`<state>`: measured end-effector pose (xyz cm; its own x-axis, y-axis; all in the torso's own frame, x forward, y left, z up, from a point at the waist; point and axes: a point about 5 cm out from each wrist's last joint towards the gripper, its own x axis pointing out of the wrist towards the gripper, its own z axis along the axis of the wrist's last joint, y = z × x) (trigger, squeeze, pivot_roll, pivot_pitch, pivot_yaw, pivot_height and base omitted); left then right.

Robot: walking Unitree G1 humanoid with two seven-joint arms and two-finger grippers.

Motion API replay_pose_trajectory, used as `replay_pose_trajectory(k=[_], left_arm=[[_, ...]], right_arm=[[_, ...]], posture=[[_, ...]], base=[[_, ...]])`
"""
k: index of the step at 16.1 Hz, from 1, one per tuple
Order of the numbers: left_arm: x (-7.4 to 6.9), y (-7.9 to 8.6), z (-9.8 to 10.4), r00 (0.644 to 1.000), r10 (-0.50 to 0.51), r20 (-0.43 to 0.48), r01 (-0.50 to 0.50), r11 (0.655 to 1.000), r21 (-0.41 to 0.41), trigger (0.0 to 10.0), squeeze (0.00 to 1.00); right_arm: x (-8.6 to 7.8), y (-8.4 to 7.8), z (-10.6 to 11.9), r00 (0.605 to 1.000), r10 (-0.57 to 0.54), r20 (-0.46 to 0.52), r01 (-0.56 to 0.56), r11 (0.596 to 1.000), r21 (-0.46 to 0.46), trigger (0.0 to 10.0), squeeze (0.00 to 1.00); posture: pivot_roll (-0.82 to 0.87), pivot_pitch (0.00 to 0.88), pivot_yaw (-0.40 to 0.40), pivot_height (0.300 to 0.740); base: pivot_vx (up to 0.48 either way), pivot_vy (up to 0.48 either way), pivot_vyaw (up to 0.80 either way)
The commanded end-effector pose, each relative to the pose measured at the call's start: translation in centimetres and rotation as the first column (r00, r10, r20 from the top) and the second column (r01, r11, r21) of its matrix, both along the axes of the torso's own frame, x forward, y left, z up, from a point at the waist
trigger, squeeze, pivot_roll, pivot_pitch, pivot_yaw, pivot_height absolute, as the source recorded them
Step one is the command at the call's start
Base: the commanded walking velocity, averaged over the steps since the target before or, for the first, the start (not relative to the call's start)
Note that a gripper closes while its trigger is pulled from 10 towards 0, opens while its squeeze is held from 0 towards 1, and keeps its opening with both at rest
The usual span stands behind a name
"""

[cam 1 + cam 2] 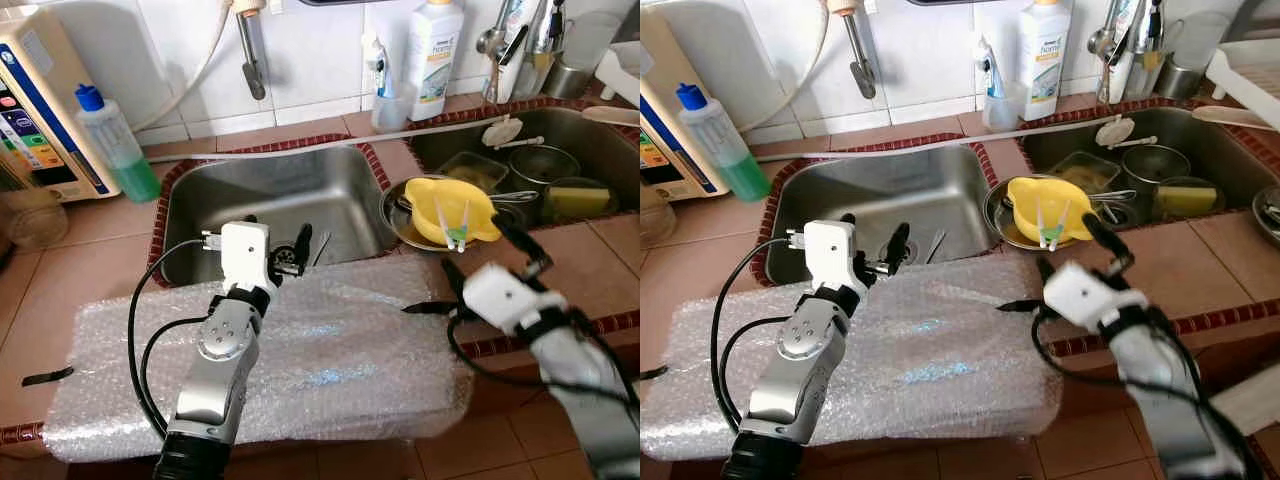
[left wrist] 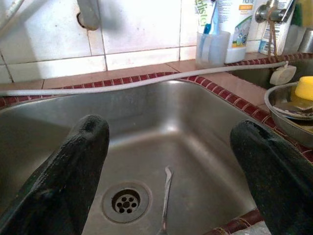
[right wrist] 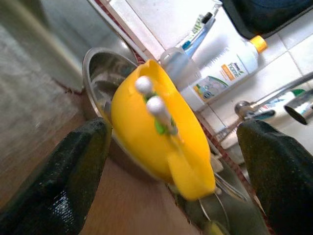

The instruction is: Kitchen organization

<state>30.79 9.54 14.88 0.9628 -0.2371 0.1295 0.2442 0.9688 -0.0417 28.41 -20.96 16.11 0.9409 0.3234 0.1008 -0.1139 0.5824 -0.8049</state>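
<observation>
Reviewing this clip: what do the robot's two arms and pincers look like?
Both arms are silver metal with white housings at the wrist and looping black cables. The left pincer and right pincer each have two long black fingers; wrist views show the fingers with a rough, matte surface.

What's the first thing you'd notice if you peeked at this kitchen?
The bright yellow bowl, sitting in a metal dish between the two sinks, with the right end effector open just in front of it. Next, the big sheet of bubble wrap spread over the counter, and the left end effector open at the edge of the left sink.
</observation>
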Motion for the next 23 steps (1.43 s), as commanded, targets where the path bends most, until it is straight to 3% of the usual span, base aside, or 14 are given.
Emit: replay_pose_trajectory(k=[1, 4, 6, 7, 12, 14, 18, 23], left_arm=[[0.1, 0.2, 0.1, 1.000, 0.009, -0.005, -0.009, 1.000, -0.004, 10.0, 0.00], [0.1, 0.2, 0.2, 1.000, 0.019, -0.004, -0.019, 1.000, -0.011, 10.0, 0.00], [0.0, 0.1, 0.1, 1.000, 0.020, -0.006, -0.020, 1.000, -0.012, 10.0, 0.00], [0.0, 0.1, 0.2, 1.000, 0.022, -0.007, -0.022, 1.000, -0.014, 10.0, 0.00], [0.1, 0.2, 0.2, 1.000, 0.023, -0.011, -0.023, 0.999, -0.023, 10.0, 0.00], [0.0, 0.1, 0.2, 1.000, 0.005, -0.016, -0.005, 0.999, -0.034, 10.0, 0.00], [-0.1, -0.4, 0.0, 0.999, -0.024, -0.023, 0.023, 0.999, -0.036, 10.0, 0.00], [-0.4, -1.3, 0.2, 0.986, -0.164, -0.022, 0.163, 0.985, -0.061, 10.0, 0.00]], right_arm=[[0.2, 0.3, -0.3, 0.999, 0.040, -0.025, -0.040, 0.999, 0.001, 10.0, 0.00], [0.6, 1.2, -0.1, 0.994, 0.108, -0.027, -0.108, 0.994, 0.005, 10.0, 0.00], [0.8, 1.5, -0.1, 0.990, 0.135, -0.029, -0.135, 0.991, 0.001, 6.4, 0.00], [0.9, 1.9, -0.1, 0.986, 0.163, -0.028, -0.163, 0.986, -0.010, 0.0, 0.00], [1.5, 1.7, 0.0, 0.984, 0.175, -0.026, -0.176, 0.984, -0.034, 0.0, 0.00], [1.5, 1.4, 0.0, 0.989, 0.148, -0.021, -0.149, 0.988, -0.045, 0.8, 0.00], [1.2, 0.9, -0.4, 0.992, 0.119, -0.029, -0.120, 0.992, -0.044, 0.6, 0.00], [1.2, 0.6, -0.6, 0.994, 0.106, -0.038, -0.108, 0.993, -0.053, 0.0, 0.00]], posture=[[-0.35, 0.139, 0.139, 0.740], [-0.34, 0.139, 0.133, 0.740], [-0.34, 0.138, 0.131, 0.740], [-0.34, 0.138, 0.130, 0.740], [-0.33, 0.137, 0.128, 0.740], [-0.34, 0.139, 0.128, 0.740], [-0.34, 0.139, 0.132, 0.740], [-0.35, 0.140, 0.132, 0.740]], base=[[0.000, 0.000, 0.00], [0.000, 0.000, 0.00], [0.000, 0.000, 0.00], [0.000, 0.000, 0.00], [0.000, 0.000, 0.00], [0.000, 0.000, 0.00], [0.000, 0.000, 0.00], [0.000, 0.000, 0.00]])
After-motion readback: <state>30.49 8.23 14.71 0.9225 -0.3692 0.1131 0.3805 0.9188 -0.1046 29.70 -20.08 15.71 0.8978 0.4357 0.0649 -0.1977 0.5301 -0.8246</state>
